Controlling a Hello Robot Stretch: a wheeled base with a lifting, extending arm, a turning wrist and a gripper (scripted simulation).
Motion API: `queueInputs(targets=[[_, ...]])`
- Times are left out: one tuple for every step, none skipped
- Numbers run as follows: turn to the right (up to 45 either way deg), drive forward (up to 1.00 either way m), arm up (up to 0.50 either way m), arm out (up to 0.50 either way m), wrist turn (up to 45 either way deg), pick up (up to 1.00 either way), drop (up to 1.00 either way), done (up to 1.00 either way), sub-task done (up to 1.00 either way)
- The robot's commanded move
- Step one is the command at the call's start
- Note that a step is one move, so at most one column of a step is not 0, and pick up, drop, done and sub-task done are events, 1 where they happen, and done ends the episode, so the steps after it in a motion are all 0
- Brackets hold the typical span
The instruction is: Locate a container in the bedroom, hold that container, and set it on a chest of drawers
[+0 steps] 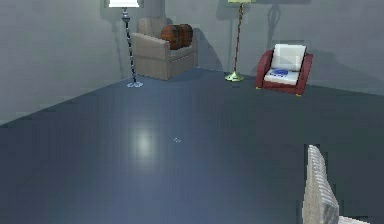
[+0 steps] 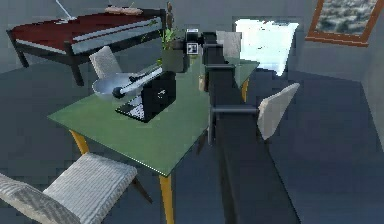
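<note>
A grey bowl-shaped container rests on the green table, near its far left side. My arm reaches up the arm side view across the table. Past its two white squares, the gripper stretches left toward the bowl, above a black laptop. Its far end lies by the bowl, which sits on the table, so I cannot tell whether it holds anything.
White chairs ring the table, and a potted plant stands on it. Behind is a red-covered bed. Ahead: open dark floor, beige armchair, red armchair, two floor lamps, chair back.
</note>
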Motion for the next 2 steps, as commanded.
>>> queueInputs(targets=[[0.0,0.00,0.00,0.00,-45.0,0.00,0.00,0.00,0.00],[0.0,0.00,0.00,0.00,-9.0,0.00,0.00,0.00,0.00]])
